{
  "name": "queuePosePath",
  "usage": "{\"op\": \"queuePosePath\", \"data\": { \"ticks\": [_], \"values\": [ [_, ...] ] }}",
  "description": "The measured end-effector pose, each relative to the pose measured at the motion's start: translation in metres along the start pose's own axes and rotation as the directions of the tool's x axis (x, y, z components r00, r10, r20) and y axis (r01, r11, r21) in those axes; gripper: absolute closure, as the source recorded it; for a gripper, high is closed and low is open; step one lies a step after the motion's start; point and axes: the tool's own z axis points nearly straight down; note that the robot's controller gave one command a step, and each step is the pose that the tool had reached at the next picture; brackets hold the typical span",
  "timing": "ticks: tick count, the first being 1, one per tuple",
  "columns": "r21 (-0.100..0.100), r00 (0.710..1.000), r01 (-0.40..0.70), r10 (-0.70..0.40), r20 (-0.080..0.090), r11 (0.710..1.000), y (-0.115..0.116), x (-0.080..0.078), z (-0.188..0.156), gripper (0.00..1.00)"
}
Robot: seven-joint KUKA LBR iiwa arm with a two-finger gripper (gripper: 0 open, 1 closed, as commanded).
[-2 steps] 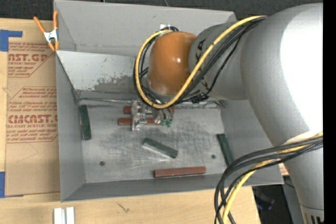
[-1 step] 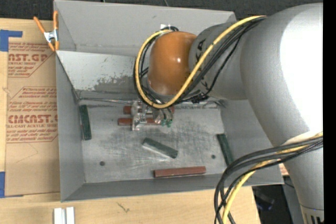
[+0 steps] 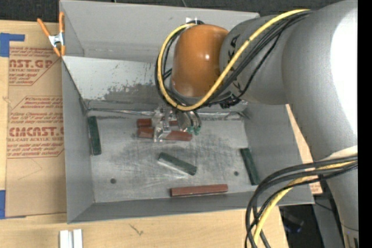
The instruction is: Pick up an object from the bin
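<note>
Gripper (image 3: 173, 126) low on bin (image 3: 75, 96) floor, under orange wrist cover (image 3: 197, 64). How far open: cannot tell. Small red-brown block (image 3: 178, 136) right at gripper tip, on its near side; grasp or contact not discernible. Second red-brown piece (image 3: 145, 128) just beside gripper, view's left. Dark green bar (image 3: 177, 164) near, below gripper. Long brown bar (image 3: 199, 190) farther below. Left green bar (image 3: 93, 135) and right green bar (image 3: 250, 165) well apart, either side.
</note>
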Motion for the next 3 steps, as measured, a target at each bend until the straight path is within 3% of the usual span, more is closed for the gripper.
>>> {"op": "queuePosePath", "data": {
  "ticks": [1,2,3],
  "values": [
    [-0.001,0.996,0.093,-0.093,0.001,0.996,0.007,0.001,-0.01,0.0],
    [-0.001,0.996,0.092,-0.092,0.0,0.996,0.007,0.001,-0.01,0.0],
    [-0.004,1.0,-0.021,0.021,0.006,1.0,0.0,0.005,0.029,1.0]
  ]
}}
